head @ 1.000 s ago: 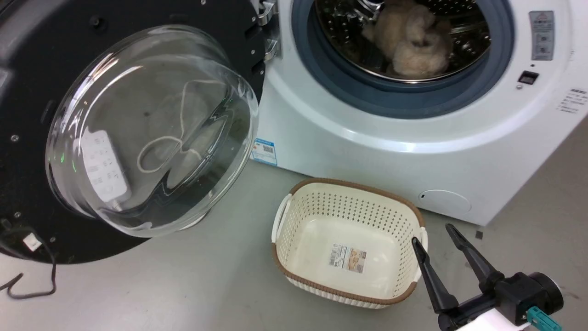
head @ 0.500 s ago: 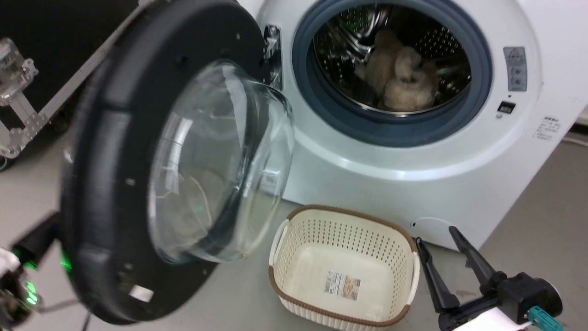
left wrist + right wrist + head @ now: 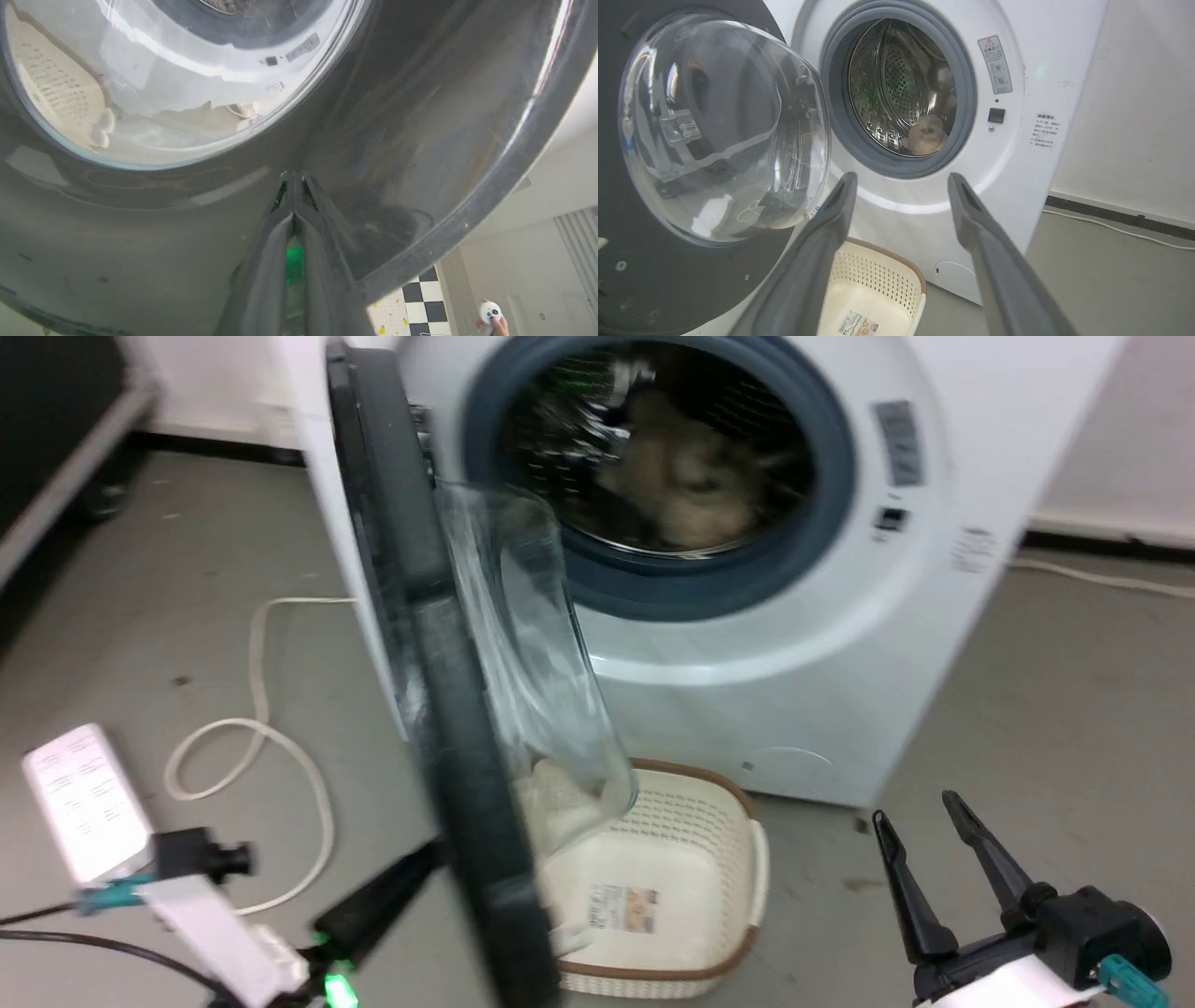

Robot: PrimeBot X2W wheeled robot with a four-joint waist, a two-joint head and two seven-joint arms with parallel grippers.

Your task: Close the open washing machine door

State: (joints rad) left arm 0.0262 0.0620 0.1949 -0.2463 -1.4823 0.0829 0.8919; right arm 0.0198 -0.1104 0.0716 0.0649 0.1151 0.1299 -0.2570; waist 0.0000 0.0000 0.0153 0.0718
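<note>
The left gripper (image 3: 293,193) has its two fingers pressed together, with a green glow low between them. In the left wrist view their tips rest against the glossy black outer face of the washing machine door (image 3: 397,116). In the head view the left arm reaches up from the lower left, and its dark fingers pass out of sight behind the door's edge.

The right gripper (image 3: 915,807) hangs free at the lower right with its fingers spread wide, holding nothing. It points towards the washing machine (image 3: 747,663) and is well clear of it.

The door stands partly open, hinged at the machine's left side and almost edge-on to the head camera. Its clear glass bowl (image 3: 714,130) bulges towards the opening. Inside the grey rubber ring (image 3: 966,93) is the steel drum (image 3: 887,84), with a beige fluffy bundle (image 3: 681,476) in it.

A cream perforated basket (image 3: 738,803) with a brown rim sits on the floor just in front of the machine. In the head view the door's lower edge covers its left part.

The floor (image 3: 1027,691) is plain grey. A white cable (image 3: 252,728) loops across it left of the machine, with a flat white device (image 3: 89,803) near it. A pale wall (image 3: 1134,93) with a dark skirting stands to the machine's right. The head view is blurred.
</note>
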